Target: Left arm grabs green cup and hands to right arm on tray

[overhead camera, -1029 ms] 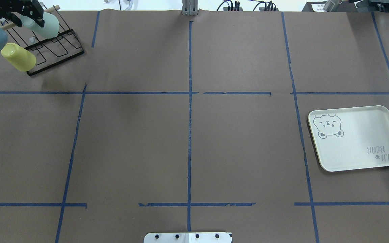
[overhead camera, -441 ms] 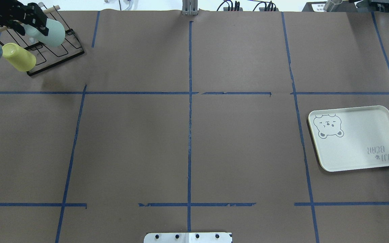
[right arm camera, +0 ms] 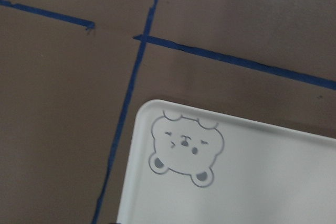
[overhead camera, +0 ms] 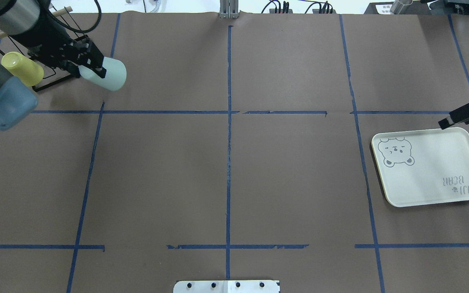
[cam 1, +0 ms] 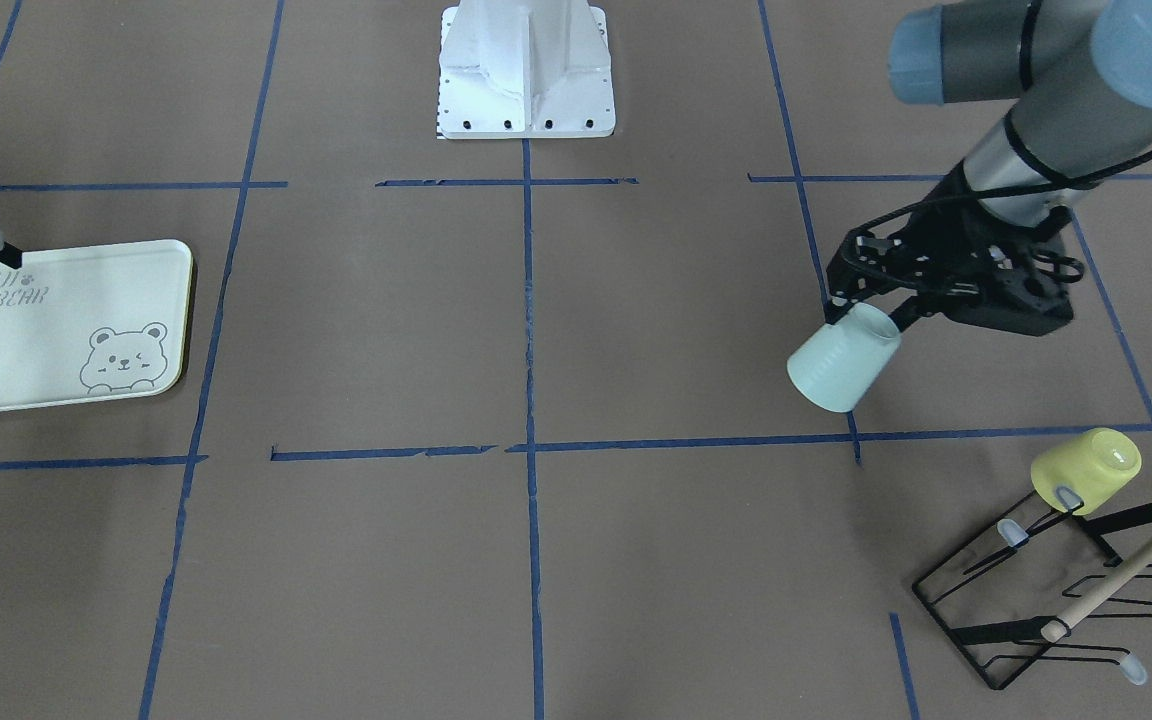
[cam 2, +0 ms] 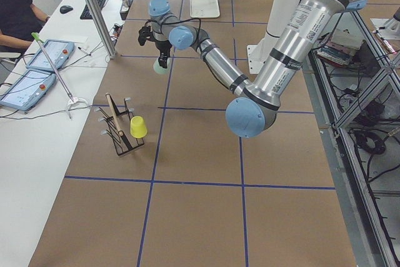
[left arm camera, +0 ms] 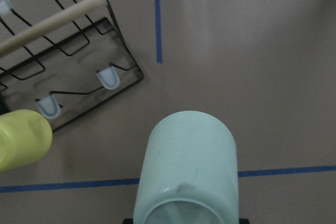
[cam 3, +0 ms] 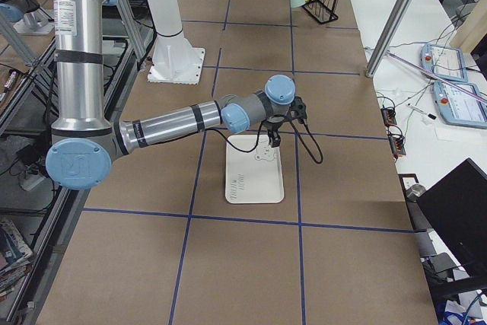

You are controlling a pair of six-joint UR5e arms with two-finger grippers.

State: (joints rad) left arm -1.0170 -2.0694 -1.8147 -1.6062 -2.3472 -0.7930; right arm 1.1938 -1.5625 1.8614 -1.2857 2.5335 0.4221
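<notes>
Two cups are counted: the green cup (cam 1: 841, 360), clamped in the left claw (cam 1: 868, 315) above the worktop's (overhead camera: 291, 171) far left, and a yellow cup (cam 1: 1086, 470) on the single rack (cam 1: 996, 600). One tray (cam 1: 46, 340) lies right. The right claw (overhead camera: 460, 115) is open

Brown tabletop (overhead camera: 157, 175), blue tape grid (overhead camera: 229, 162).

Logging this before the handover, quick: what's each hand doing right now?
Left hand: closed on the green cup.
Right hand: in view by the tray, open and empty.
</notes>
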